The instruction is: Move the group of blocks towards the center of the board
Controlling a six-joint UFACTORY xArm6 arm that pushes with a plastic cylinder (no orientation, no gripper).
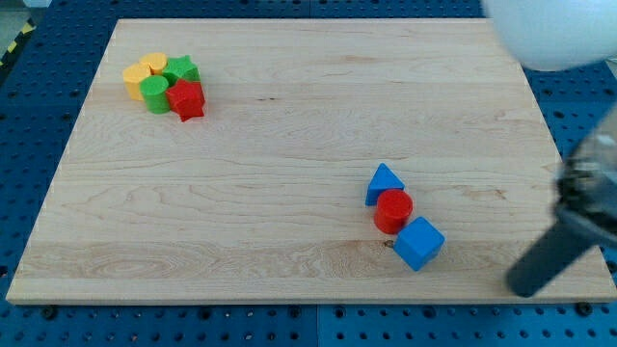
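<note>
A cluster of blocks sits at the view's upper left: two yellow blocks (143, 73), a green star block (182, 69), a green cylinder (154, 93) and a red star block (186, 98), all touching. A second group lies at the lower right: a blue triangle block (384, 183), a red cylinder (393, 210) and a blue cube (418, 243), in a touching diagonal row. My tip (523, 286) is at the board's lower right edge, to the right of the blue cube and apart from it.
The wooden board (289, 164) lies on a blue pegboard table (588, 96). A blurred white rounded object (554, 34) fills the view's top right corner. The arm's dark body (593, 183) shows at the right edge.
</note>
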